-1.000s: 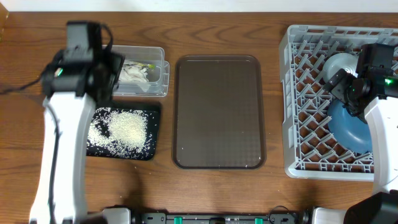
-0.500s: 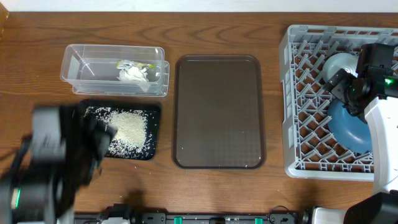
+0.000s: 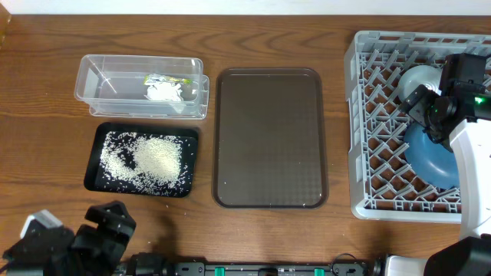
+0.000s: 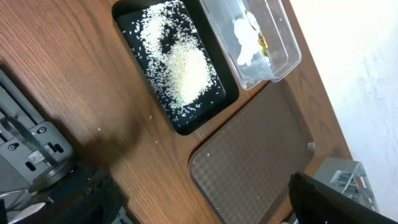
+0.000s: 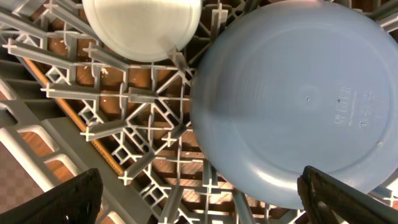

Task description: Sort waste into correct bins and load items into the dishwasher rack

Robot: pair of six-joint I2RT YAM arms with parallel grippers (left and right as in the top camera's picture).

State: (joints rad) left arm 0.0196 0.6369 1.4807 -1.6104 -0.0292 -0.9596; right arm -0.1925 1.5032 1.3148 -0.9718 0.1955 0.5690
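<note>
One blue dish (image 3: 426, 156) in rack (image 3: 376, 115), rice (image 3: 157, 157) on black tray (image 3: 92, 182), wrapper (image 3: 165, 92) in tub (image 3: 100, 84)

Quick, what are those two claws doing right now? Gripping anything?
Left gripper: open, holding nothing.
Right gripper: open, holding nothing, over the blue dish.
</note>
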